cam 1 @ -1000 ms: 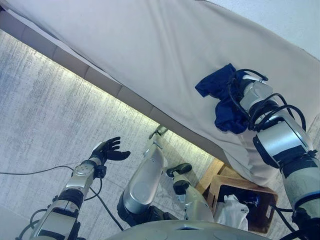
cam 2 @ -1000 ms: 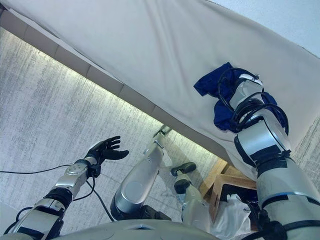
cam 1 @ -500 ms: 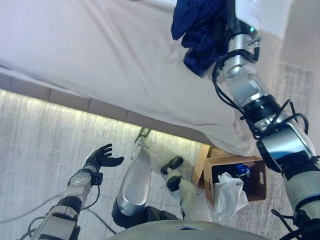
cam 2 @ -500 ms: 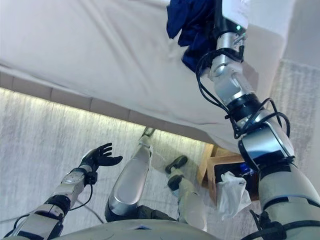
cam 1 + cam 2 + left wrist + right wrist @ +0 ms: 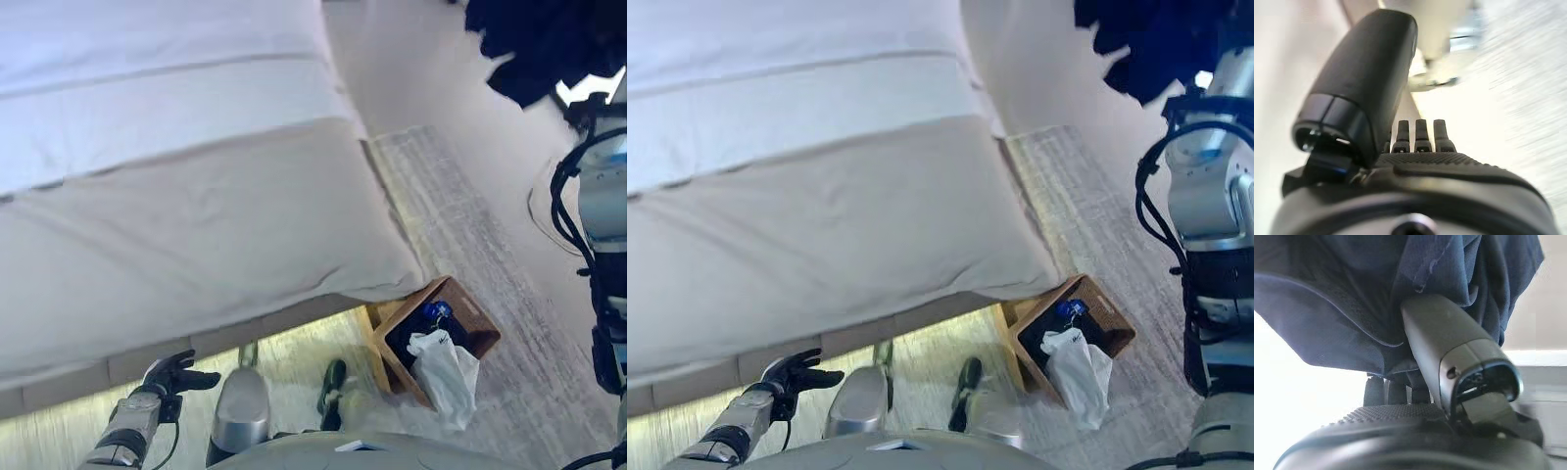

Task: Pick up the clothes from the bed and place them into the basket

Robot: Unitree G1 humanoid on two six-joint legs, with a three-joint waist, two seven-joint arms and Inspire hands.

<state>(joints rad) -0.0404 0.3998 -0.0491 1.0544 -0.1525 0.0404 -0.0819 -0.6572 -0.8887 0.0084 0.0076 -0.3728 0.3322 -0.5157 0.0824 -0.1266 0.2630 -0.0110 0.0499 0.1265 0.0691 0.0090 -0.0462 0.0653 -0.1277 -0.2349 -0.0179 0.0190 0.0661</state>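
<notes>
Change: navy garment (image 5: 534, 44) has been lifted off the bed (image 5: 196, 206) and is now held above the floor, past the bed's corner.
Right hand (image 5: 1449, 352): thumb and fingers are curled into soft, crumpled navy cloth.
Left hand (image 5: 168, 375): held low by the bed edge, fingers spread, nothing held.
Basket (image 5: 470, 318): wooden, box-shaped, on striped grey carpet (image 5: 470, 235); white cloth (image 5: 446, 377) is draped over its rim.
Bed: smooth beige sheet.

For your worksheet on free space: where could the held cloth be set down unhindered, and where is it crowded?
The bed is bare right up to its corner above the basket. The basket is crowded: a white garment drapes its rim, dark items inside. The right hand holds the navy cloth high.
</notes>
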